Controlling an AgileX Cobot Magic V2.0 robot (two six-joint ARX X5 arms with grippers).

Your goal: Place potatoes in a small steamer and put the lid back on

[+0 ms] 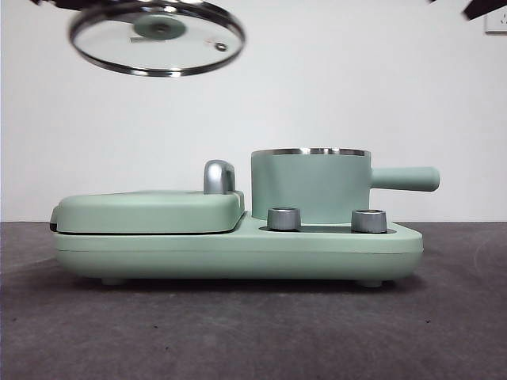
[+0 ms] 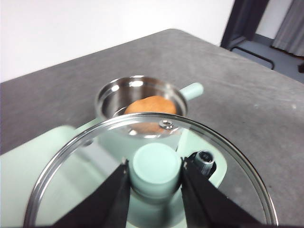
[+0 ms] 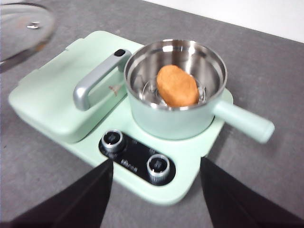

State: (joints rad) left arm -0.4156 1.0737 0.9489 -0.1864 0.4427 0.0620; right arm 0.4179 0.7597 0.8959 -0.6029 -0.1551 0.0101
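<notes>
Left gripper [image 2: 154, 183] clamps the mint-green knob [image 2: 156, 165] of the glass lid [image 1: 156, 36], one black jaw on each side of it. Lid hangs high in the air, tilted, over the griddle side of the appliance and off to one side of the pot, not over it.

Potato [image 3: 176, 86], orange-brown oval, lies inside the small steamer [image 1: 310, 187] on its steel insert, pot uncovered. Steamer sits on the mint-green cooker base [image 1: 238, 252], straight handle [image 1: 405, 178] sticking out away from the griddle lid [image 1: 150, 211] w/ chrome handle [image 1: 219, 176]. Two steel dials [image 3: 112, 139] on the base just in front of the pot.

Right gripper [image 3: 156, 183] about half open, holding nothing, up above the dial side of the cooker, well apart from it.
</notes>
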